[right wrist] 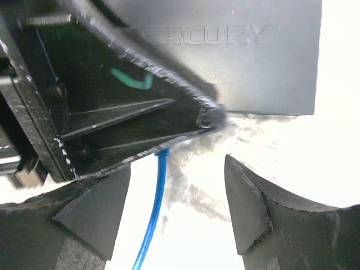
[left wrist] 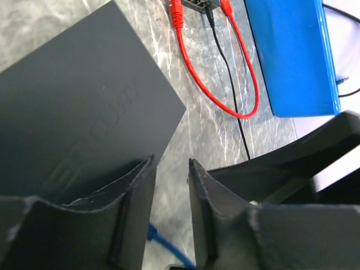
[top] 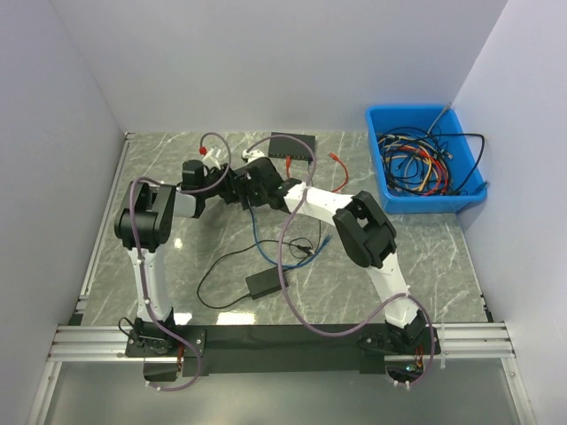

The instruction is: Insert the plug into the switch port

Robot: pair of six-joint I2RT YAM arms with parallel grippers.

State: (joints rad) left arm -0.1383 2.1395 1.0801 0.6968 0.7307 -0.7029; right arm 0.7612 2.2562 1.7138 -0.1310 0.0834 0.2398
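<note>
The switch [top: 292, 144], a flat black box, lies at 12 o'clock on the marble table [top: 434, 266], with the lettering on its lid readable from the right wrist. Both arms reach in toward its 7 o'clock corner and their wrists crowd together there.

The left gripper [left wrist: 170, 164] hangs just off the switch's edge, its fingers [left wrist: 135, 208] drawn close with only a narrow strip of marble showing between them. A blue cable [right wrist: 154, 214] runs out from under these fingers toward 6 o'clock. Its plug end is hidden, but the left gripper is not pinching it, merely standing over it.

The right gripper [right wrist: 177, 169] is spread wide with nothing between its fingers. The blue cable passes under the gap, and the tip of the left gripper sits just at its 11 o'clock.

A red cable [left wrist: 178, 17] loops on the marble at the switch's 3 o'clock side. A blue bin [top: 423, 202] full of tangled cables stands at 2 o'clock on the table. A black power brick [top: 264, 283] with a thin black lead lies near the table's centre, toward 6 o'clock.
</note>
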